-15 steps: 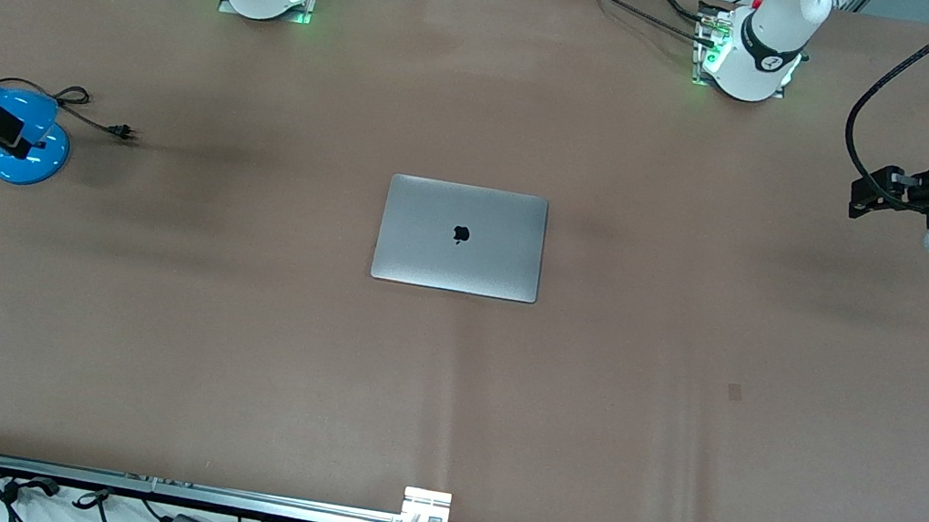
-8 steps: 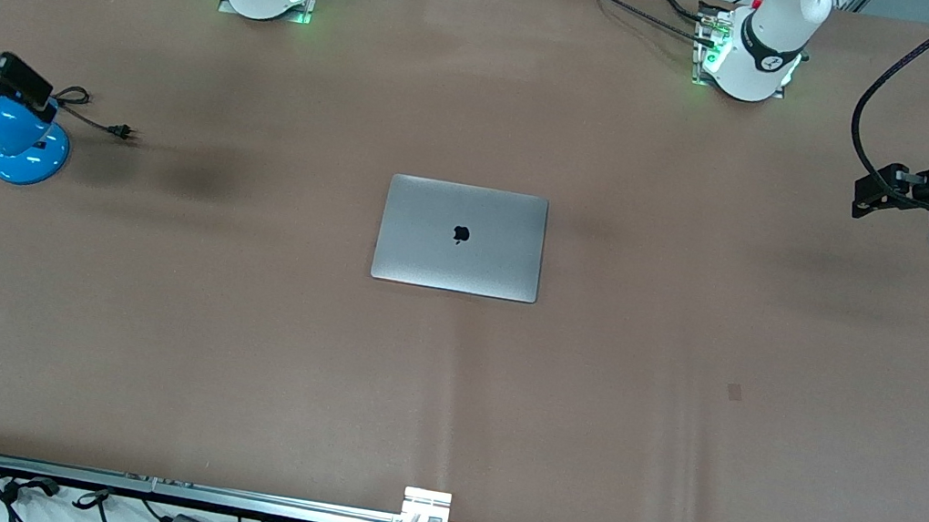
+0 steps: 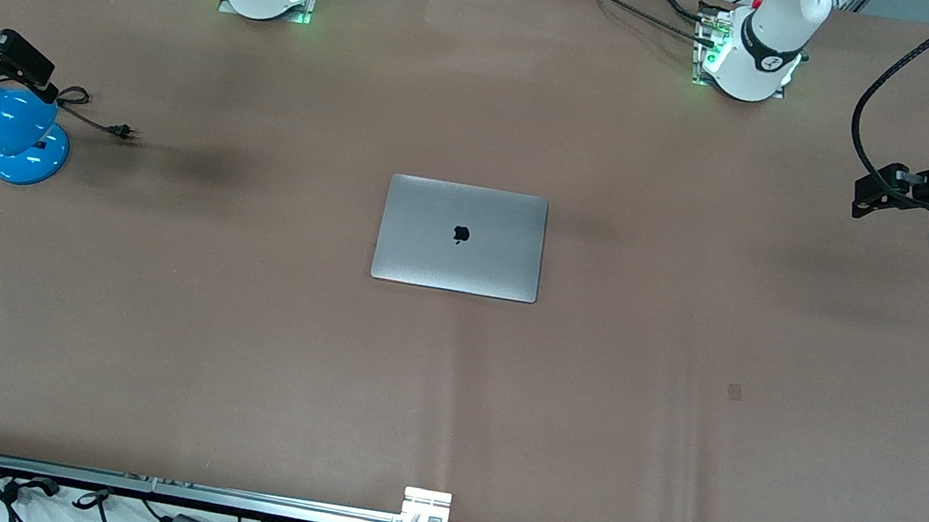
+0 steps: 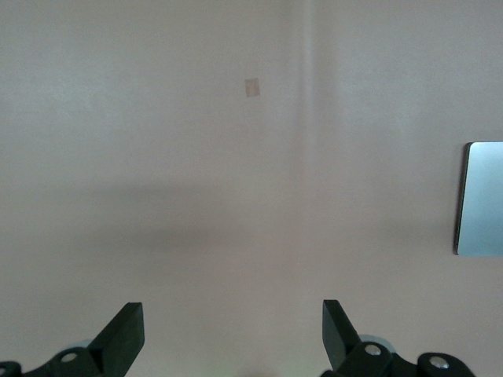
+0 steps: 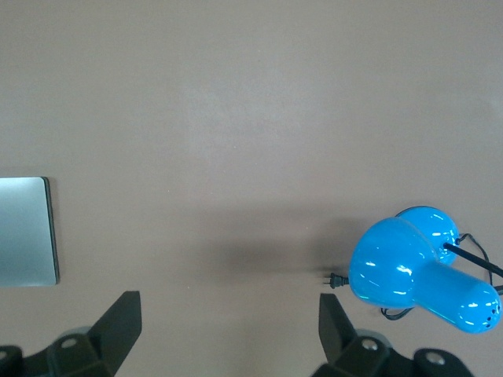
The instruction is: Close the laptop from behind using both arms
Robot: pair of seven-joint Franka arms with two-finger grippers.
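The laptop lies shut and flat in the middle of the table, its grey lid with the black apple logo facing up. Its edge also shows in the left wrist view and in the right wrist view. My left gripper hangs open and empty over bare table at the left arm's end, well apart from the laptop; its fingers stand wide apart. My right gripper hangs open and empty at the right arm's end, over the table just beside a blue lamp; its fingers stand wide apart.
A blue desk lamp stands at the right arm's end, its black cord and plug lying toward the laptop; it also shows in the right wrist view. A small dark patch marks the brown table cover.
My right gripper has moved off the lamp's head toward the robots' bases and the table's end. My left gripper has not moved. The laptop has not moved.
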